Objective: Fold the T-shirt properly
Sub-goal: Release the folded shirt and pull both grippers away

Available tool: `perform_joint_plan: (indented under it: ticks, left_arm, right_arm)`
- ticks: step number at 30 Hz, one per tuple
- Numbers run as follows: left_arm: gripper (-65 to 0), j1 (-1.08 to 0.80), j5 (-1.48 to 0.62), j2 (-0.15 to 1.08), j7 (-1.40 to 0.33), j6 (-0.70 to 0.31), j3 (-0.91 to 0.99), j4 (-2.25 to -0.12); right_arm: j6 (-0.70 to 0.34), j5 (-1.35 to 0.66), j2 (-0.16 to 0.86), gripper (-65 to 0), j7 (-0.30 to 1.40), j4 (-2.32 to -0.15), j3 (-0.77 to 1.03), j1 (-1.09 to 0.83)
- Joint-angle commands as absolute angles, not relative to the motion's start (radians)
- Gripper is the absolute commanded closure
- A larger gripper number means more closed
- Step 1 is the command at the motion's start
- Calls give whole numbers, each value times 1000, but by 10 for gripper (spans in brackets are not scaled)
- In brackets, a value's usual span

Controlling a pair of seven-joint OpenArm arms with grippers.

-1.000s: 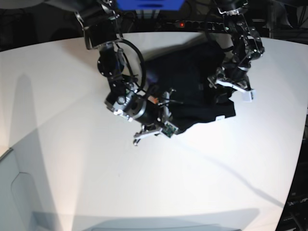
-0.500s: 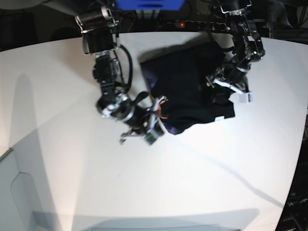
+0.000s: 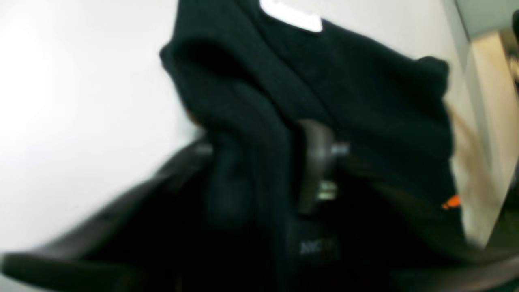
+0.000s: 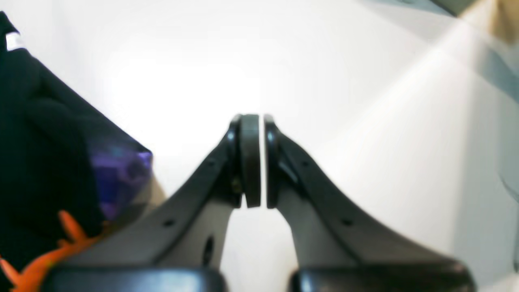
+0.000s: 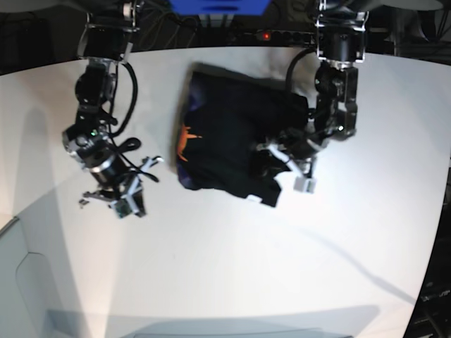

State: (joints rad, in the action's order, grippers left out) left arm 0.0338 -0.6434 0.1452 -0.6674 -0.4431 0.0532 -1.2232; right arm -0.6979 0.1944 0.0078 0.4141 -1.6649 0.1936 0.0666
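Observation:
The black T-shirt (image 5: 236,134) lies bunched on the white table (image 5: 232,267), with an orange patch (image 5: 188,138) and purple lining at its left edge. My left gripper (image 5: 285,163) sits at the shirt's right side. In the left wrist view the gripper (image 3: 261,156) is closing on a fold of the T-shirt (image 3: 365,113), whose white tag (image 3: 292,17) shows at the top. My right gripper (image 5: 107,198) is off the shirt to its left. In the right wrist view the gripper (image 4: 254,159) is shut and empty, with the T-shirt (image 4: 36,134) at the left.
A blue box (image 5: 218,5) and a power strip with a red light (image 5: 264,35) stand beyond the table's back edge. A pale grey panel (image 5: 21,282) sits at the lower left corner.
My right gripper has stayed shut and swung left and away. The shirt has shifted left and its orange patch now shows. My left gripper has moved down-left with the cloth.

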Motion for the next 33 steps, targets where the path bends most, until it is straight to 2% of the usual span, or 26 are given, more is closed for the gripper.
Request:
perform_joint_plan:
  ticks: [1,3,6,7,11,19,27,30,33]
  left_arm:
    - [-133,51,-608,142,-720,-423,31,-1207]
    - [0,97,-585,142,-720,-421,-4,-1173]
    - [-14,171,-479,134,-720,-429,-70,-1130]
    - [0,193,-444,133,-720,-430,-96,-1121]
    - [0,305,-300,131,-711,-432,-298,-1106]
    - [0,483,-245,93,-553,-432,-719,-1090]
    - [-1,533,-245,-27,-547,-432,-786,-954]
    - [-44,545,-242,-31,-547,-432,-788,-944]
    - [-177,558,-203,-31,-547,-432,-826,-954]
  right_arm:
    - [-698,177,18,0,386,-1696,208,77]
    - [-698,177,22,0,386,-1716,243,61]
    - [-698,177,22,0,386,-1741,318,56]
    - [-698,177,22,0,387,-1748,340,54]
    - [-698,177,22,0,387,-1776,424,45]
    - [-698,180,19,0,387,-1778,538,36]
    - [-698,182,21,0,387,-1778,570,8]
    - [-698,182,18,0,387,-1778,575,7]
    - [-698,182,15,0,387,-1778,575,-2]
